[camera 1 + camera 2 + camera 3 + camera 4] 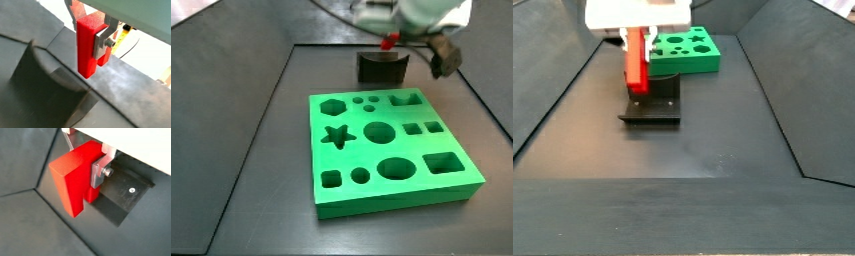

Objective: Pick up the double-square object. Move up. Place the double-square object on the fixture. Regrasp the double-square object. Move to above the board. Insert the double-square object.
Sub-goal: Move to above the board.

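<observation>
A dark grey floor (714, 140) with sloping dark walls on each side forms the work area, and in both side views it carries only two things: the board and the fixture. The board (385, 150) is a thick bright green slab lying flat, its top cut with a star, a hexagon, circles, ovals and squares. The fixture (381, 68) is a dark block standing on the floor just beyond one short end of the board, apart from it; in a side view its base plate (652, 110) lies flat on the floor with the upright part rising behind. The gripper (636, 45) hangs directly over the fixture, under the white wrist housing. Its fingers are closed on the double-square object (633, 58), a bright red elongated block held upright with its long axis vertical. In a wrist view a silver finger plate (104, 39) with a screw presses flat against one broad side of the red block, and the block's lower end projects well below the fingertips. The opposite finger is partly hidden behind the block in both wrist views. In a side view the lower end of the block reaches down to the top of the fixture, but whether it touches cannot be told. In a wrist view the fixture's dark plate (130, 190) with a small screw shows just beyond the block, below the gripper.
</observation>
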